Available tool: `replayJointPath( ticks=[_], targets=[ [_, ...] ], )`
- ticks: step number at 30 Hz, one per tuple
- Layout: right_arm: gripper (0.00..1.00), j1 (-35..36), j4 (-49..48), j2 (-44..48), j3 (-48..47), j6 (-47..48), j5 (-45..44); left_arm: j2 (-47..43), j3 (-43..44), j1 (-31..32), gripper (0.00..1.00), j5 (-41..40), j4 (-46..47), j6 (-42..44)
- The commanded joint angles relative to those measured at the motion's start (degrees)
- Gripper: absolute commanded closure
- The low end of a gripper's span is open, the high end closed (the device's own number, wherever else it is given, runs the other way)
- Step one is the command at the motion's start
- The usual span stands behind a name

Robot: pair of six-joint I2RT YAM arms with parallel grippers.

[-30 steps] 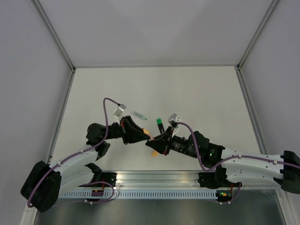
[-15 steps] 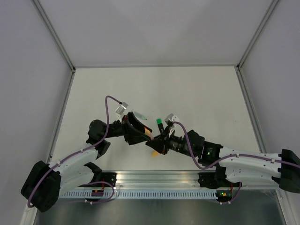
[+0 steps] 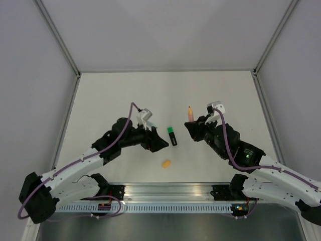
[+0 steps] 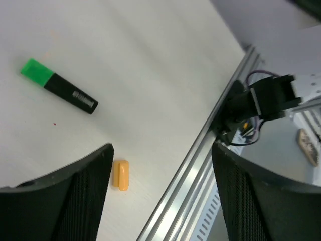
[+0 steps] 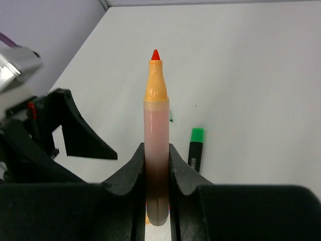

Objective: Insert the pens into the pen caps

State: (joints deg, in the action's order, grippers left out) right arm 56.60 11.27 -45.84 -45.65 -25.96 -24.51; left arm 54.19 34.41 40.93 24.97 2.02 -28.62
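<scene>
Right gripper (image 5: 156,150) clamps the orange pen (image 5: 156,115) upright, tip bare. Left gripper (image 4: 161,150) hangs empty, jaws apart, over the orange cap (image 4: 121,174). The capping step looks just begun: next, the left must grasp that cap and line it up with the tip.

No text, brand, number or sign is legible in any of my views.

1. The only marking is on the black highlighter (image 4: 60,87). A short band of white print (image 4: 83,98) runs along its barrel, towards the end away from its green end. In my left wrist view it is too small and blurred to read. In my right wrist view it is only a pale mark, and in my top view it cannot be made out.
2. The translucent orange-pink pen (image 5: 156,115), clamped in my right gripper (image 5: 156,155), shows no lettering I can read in my right wrist view.
</scene>
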Motion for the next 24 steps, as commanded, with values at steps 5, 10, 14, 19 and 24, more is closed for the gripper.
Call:
replayJointPath(
  ticks=[5, 10, 14, 19, 24],
  targets=[
    [1.0, -0.44, 3.5, 4.09, 1.7, 2.31, -2.12, 21.38, 14.71, 16.55, 0.22, -24.35, -24.87, 7.35],
    [1.0, -0.44, 4.11, 9.98, 3.46, 2.49, -2.38, 29.1, 17.0, 20.33, 0.22, -26.29, -26.98, 7.35],
    [1.0, -0.44, 4.38, 13.05, 3.72, 2.84, -3.0, 34.74, 19.81, 22.61, 0.22, -27.51, -28.12, 7.53],
    [1.0, -0.44, 4.29, 14.38, 4.34, 2.84, -2.91, 40.81, 23.24, 25.34, 0.23, -29.1, -31.28, 9.02],
    [1.0, -0.44, 3.94, 15.26, 4.69, 2.66, -2.03, 43.27, 24.3, 26.05, 0.24, -31.3, -32.96, 9.37]
  ],
)
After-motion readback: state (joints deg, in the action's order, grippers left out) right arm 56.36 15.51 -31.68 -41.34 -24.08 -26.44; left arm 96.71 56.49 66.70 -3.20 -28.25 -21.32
